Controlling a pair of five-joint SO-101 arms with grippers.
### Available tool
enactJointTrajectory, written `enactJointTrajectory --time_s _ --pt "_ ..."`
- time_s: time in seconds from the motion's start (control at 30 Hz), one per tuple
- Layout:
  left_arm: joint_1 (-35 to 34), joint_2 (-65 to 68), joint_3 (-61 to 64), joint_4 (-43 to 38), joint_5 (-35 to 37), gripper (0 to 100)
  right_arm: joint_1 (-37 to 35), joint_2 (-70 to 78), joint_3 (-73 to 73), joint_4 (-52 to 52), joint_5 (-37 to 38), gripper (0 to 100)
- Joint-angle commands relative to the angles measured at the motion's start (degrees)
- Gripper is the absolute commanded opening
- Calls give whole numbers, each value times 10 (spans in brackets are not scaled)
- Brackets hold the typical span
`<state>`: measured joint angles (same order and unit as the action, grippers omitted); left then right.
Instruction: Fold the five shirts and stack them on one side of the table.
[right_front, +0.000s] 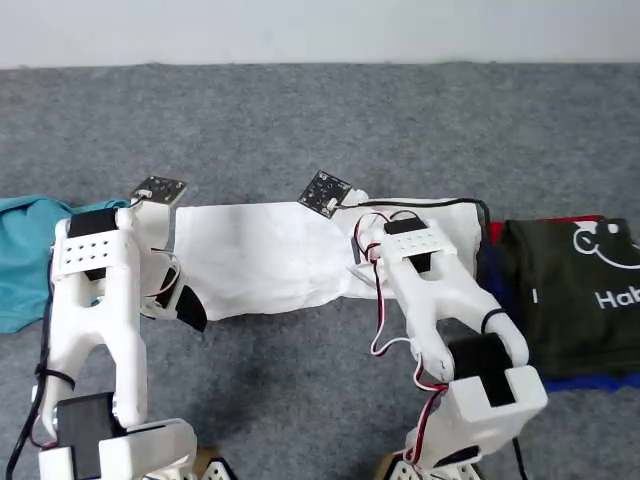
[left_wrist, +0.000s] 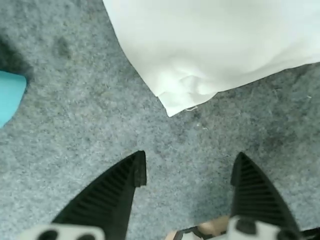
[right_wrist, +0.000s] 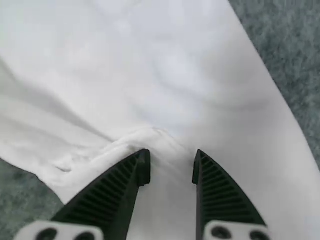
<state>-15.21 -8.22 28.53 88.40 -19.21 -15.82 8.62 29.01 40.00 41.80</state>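
While both arms rise from the near edge of the grey felt table (right_front: 300, 120), at about 7 and 5 o'clock in the high view, each leans forward over the cloth in the middle; the left gripper (left_wrist: 190, 162) hangs over bare felt with its fingers spread wide and nothing between them; just beyond its tips, toward 12 o'clock from it, lies the near left corner of the white shirt (right_front: 260, 255), slightly rumpled at the hem and not touched by either finger.

Toward 3 o'clock from there, the right gripper (right_wrist: 171, 160) sits down on the white shirt itself; its fingers are parted by a narrow gap, their tips pressing on the cloth, and a small wrinkle rises at the tips between them; whether that wrinkle is actually gripped cannot be told.

At the table's centre the white shirt lies spread in a wide band from 9 to 3 o'clock, flat apart from a few creases; at 9 o'clock a teal shirt (right_front: 20, 260) lies loose at the table's edge, near the left arm; at 3 o'clock a dark green shirt (right_front: 570, 290) lies folded on top of a blue shirt (right_front: 600, 382) and a red shirt (right_front: 495, 232), whose edges peek out beneath it; farthest off, at 12 o'clock, a pale wall (right_front: 300, 30) meets the felt.
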Motion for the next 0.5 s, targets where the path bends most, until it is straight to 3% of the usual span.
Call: enactJointTrajectory --time_s 0.0,0.13,0.3,0.47 --pt "6 -17 -2 -2 -8 273 -4 -4 -6 13 -4 155" --pt "6 -17 -2 -2 -8 273 -9 -34 -60 117 -8 155" --pt "6 -16 -2 -2 -8 273 -7 -126 -161 247 -87 158" --pt "5 -16 -3 -5 -6 273 4 -189 -192 342 -100 158"
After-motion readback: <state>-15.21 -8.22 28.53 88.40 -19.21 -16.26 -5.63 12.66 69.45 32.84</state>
